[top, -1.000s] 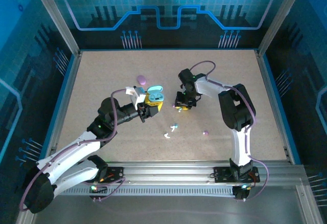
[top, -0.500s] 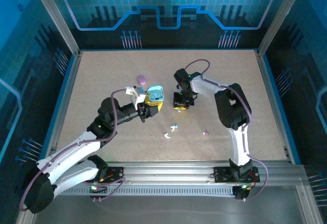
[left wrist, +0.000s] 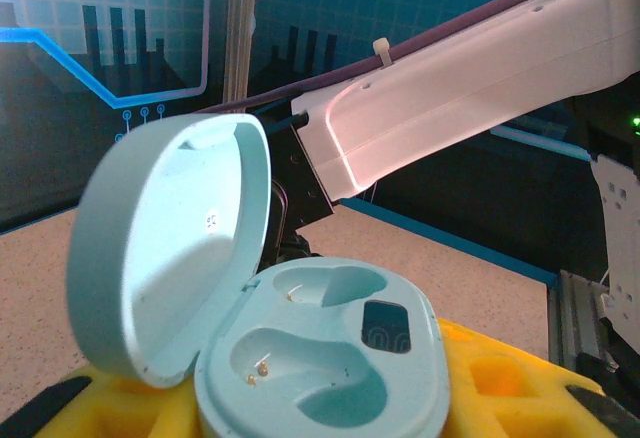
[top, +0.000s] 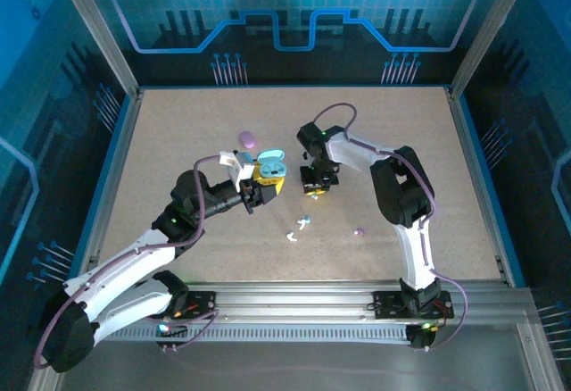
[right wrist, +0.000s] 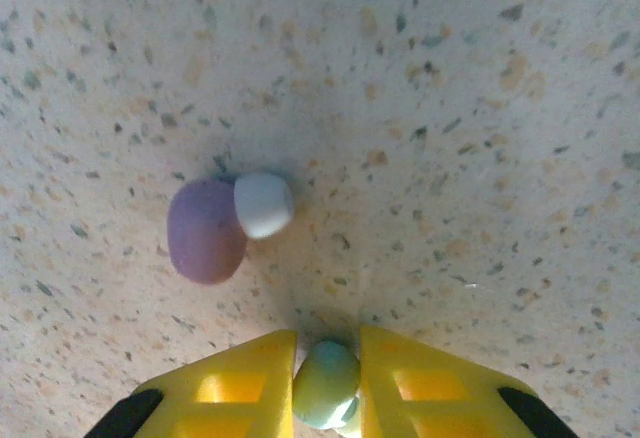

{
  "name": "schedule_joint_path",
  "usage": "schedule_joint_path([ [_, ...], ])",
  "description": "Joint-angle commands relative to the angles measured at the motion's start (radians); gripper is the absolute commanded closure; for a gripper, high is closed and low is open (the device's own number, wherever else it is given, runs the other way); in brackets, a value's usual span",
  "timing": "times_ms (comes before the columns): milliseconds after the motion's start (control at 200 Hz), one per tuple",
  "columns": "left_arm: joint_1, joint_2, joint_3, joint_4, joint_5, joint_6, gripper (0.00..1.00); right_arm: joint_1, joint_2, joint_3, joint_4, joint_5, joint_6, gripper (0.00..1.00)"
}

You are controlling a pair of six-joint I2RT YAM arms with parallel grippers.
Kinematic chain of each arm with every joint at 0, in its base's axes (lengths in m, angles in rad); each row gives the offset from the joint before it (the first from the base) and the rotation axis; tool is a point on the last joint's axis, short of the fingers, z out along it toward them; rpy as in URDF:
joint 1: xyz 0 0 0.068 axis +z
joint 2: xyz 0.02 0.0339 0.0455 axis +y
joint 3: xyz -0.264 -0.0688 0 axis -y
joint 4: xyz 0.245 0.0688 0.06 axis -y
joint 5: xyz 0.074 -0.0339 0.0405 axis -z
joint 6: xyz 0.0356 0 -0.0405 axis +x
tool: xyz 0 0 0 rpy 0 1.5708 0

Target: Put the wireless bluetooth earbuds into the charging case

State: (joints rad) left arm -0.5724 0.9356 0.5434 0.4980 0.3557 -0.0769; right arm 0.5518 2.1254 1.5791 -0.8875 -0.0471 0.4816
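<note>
One tiny printed mark (left wrist: 212,221) inside open charging case lid (left wrist: 165,278), illegible.

Am seeing tabletop (right wrist: 420,98) as matt, speckled, grainy, stone-like. My right gripper (right wrist: 327,346) fingers (right wrist: 240,383) looking like yellow plastic, semi-gloss. Am reading light-blue earbud (right wrist: 325,383) as smooth matt plastic; charging case (left wrist: 320,378) showing smooth pale-blue plastic w/ soft sheen. Am noting frame rail (top: 312,300) as ribbed bare metal.

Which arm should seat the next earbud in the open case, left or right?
Right. The right end effector pinches a light blue earbud, down at the tabletop, well below the case. The left end effector is busy holding the open charging case, both sockets empty.
</note>
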Motion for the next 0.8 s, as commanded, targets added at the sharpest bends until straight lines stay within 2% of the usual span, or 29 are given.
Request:
schedule_joint_path([
  [0, 0.002, -0.015, 0.016, 0.011, 0.012, 0.011, 0.72, 0.023, -0.027, -0.025, -0.102, 0.025, -0.116, 0.79],
  [260, 0.002, -0.019, 0.015, 0.012, 0.011, 0.014, 0.72, 0.026, -0.007, -0.034, -0.124, 0.045, -0.18, 0.77],
  [400, 0.003, -0.018, 0.013, 0.016, 0.009, 0.012, 0.72, 0.027, -0.003, -0.013, -0.133, 0.05, -0.119, 0.7],
  [505, 0.002, -0.018, 0.013, 0.017, 0.012, 0.01, 0.72, 0.025, -0.002, -0.008, -0.136, 0.055, -0.072, 0.69],
  [795, 0.003, -0.023, 0.009, 0.019, 0.017, 0.009, 0.72, 0.025, -0.004, -0.021, -0.111, 0.033, 0.024, 0.72],
])
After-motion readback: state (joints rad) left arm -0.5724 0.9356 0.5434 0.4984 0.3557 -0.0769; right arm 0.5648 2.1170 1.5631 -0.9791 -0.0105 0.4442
